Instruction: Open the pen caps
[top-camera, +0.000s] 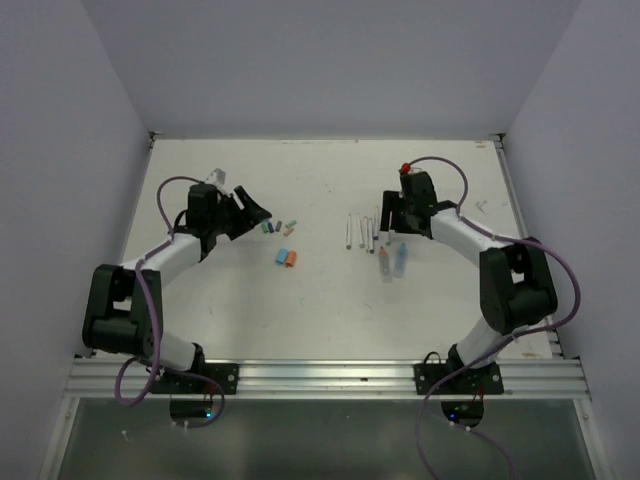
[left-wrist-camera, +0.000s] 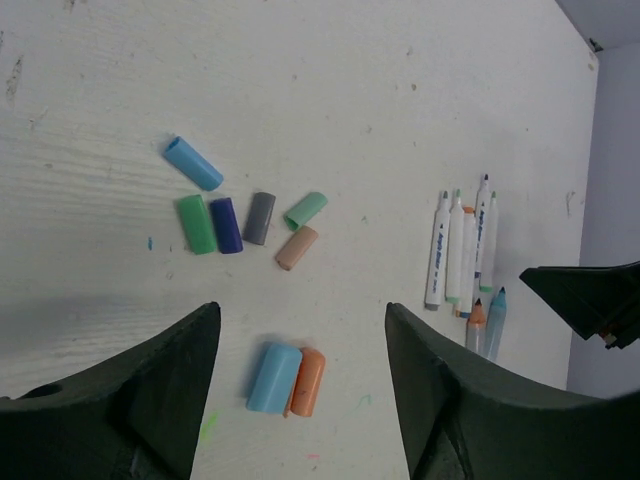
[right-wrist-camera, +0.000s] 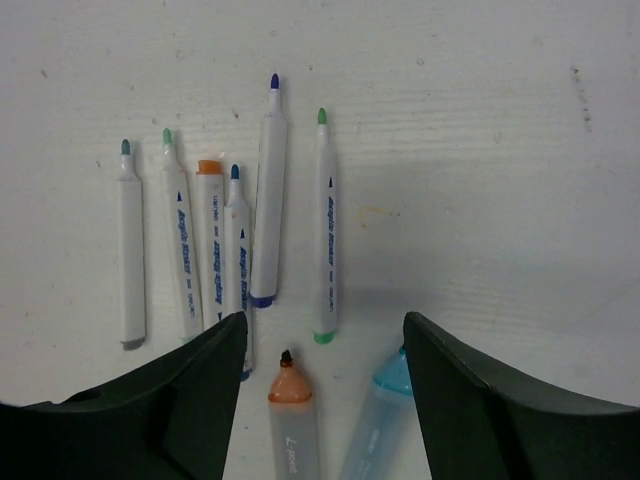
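Note:
The pen caps lie loose on the table. A fat light blue cap and a fat orange cap touch side by side, between and below the fingertips of my open left gripper. Several small caps in blue, green, navy, grey, mint and tan are scattered beyond them. My right gripper is open and empty above an uncapped orange marker and a blue marker. Several thin uncapped white pens lie in a row past them. In the top view the left gripper and right gripper hover over the table.
The white table has walls on the left, back and right. The caps lie left of centre, the pens right of centre. The right gripper's finger shows at the right edge of the left wrist view.

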